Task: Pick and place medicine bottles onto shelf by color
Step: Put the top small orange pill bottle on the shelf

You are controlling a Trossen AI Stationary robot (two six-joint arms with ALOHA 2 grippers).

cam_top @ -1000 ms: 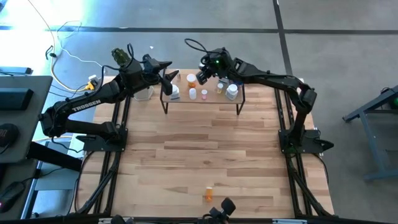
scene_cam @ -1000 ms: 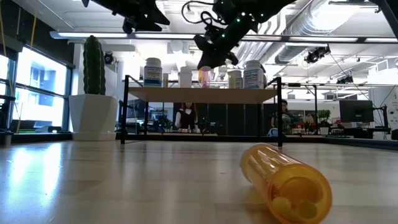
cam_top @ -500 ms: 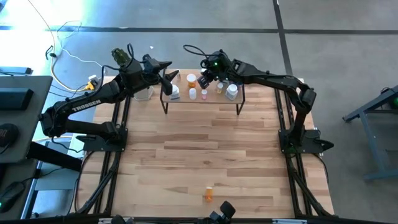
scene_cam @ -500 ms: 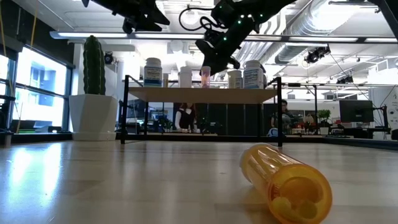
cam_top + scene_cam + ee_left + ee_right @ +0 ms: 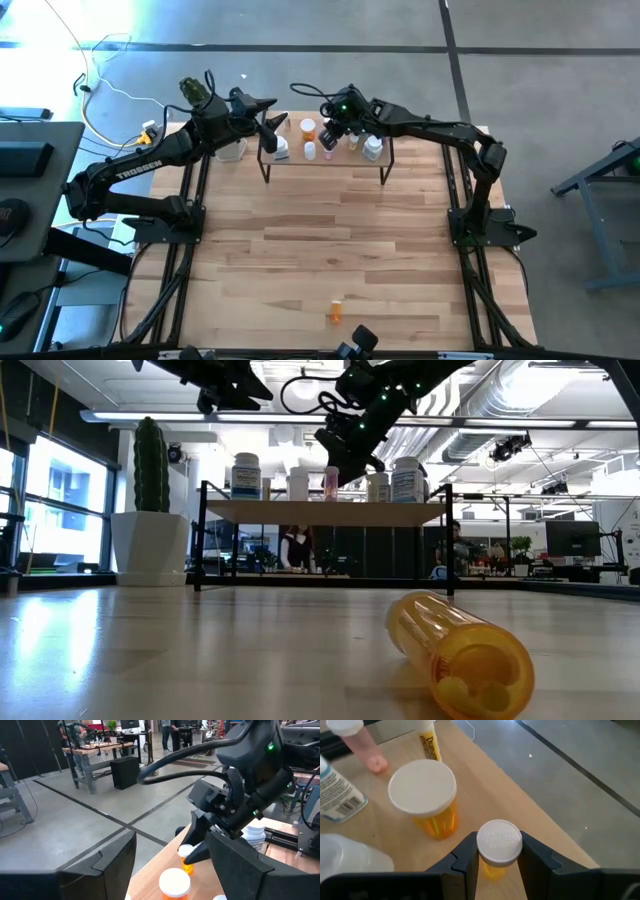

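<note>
The light-wood shelf [image 5: 350,160] stands at the table's far edge and carries several small bottles: a white one [image 5: 281,150], an orange white-capped one [image 5: 308,128], a pink one [image 5: 328,150] and a white jar [image 5: 372,148]. My right gripper [image 5: 332,130] is over the shelf's far side, shut on a small orange white-capped bottle [image 5: 499,845]. My left gripper [image 5: 272,127] hovers open above the shelf's left end, with the bigger orange bottle [image 5: 175,882] ahead of it. Another orange bottle [image 5: 465,655] lies on its side near the table's front edge. My right gripper pinches the small orange bottle at its white cap [image 5: 499,842] between its two fingers [image 5: 467,854], one on each side. The fingers come from above, slanting down. The bottle stands upright in the hold. I cannot tell whether its base is on the shelf.
A tall green cactus in a white pot [image 5: 150,490] stands left of the shelf. A yellow-labelled tube [image 5: 427,740] stands on the shelf beyond the bigger orange bottle [image 5: 422,795]. The wide wooden tabletop [image 5: 330,240] lies in front of the shelf. People sit in the room behind [image 5: 298,550].
My right gripper has shifted a little downward above the shelf, and its cable loop has swung with it. The bottles standing on the shelf have kept their places.
</note>
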